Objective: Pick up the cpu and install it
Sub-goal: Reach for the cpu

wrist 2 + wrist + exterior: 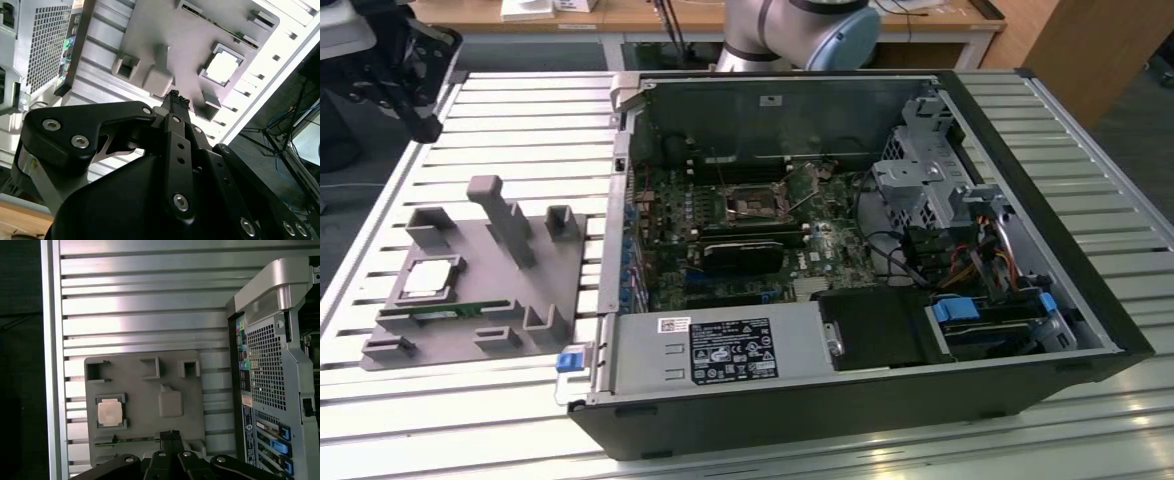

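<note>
The cpu [430, 278] is a small silvery square chip lying flat in a framed pocket of the grey holder block [520, 300] on the slatted table, at the exterior view's left. Both wrist views show it from above, cpu [110, 412] and cpu [221, 67]. My gripper [170, 435] hangs high above the holder's edge, well clear of the chip, black fingers pressed together and nothing between them; the second wrist view shows the gripper [176, 102] the same way. The motherboard socket [758, 205] sits inside the open computer case [1067, 330].
A thin green memory stick [447, 312] lies in a slot of the holder beside the chip. Upright grey posts [507, 215] rise from the holder. The case's power supply [720, 355] and drive cage [921, 180] flank the board. The table edge [50, 360] is near.
</note>
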`<state>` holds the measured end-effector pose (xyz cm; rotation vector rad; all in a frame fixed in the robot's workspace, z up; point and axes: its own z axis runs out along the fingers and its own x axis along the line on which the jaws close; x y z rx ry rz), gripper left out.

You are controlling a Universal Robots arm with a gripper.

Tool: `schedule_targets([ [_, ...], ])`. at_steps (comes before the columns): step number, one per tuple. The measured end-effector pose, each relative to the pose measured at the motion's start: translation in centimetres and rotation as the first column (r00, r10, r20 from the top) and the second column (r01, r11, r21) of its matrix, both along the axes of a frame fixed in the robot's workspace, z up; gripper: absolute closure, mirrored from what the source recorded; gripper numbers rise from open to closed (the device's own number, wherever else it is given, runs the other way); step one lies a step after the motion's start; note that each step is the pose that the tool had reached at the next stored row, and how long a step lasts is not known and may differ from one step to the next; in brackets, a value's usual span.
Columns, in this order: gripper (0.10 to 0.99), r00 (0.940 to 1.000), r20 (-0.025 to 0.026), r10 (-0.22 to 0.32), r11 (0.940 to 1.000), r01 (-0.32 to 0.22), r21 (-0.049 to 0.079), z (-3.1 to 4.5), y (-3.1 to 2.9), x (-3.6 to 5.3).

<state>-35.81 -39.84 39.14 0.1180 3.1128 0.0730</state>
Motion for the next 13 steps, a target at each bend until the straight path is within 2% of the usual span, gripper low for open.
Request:
schedule_targets([
  [13, 0.98, 1.0, -0.0001, 0.0, 1.0, 0.0, 0.0, -0.11, 0.07, -4.86],
])
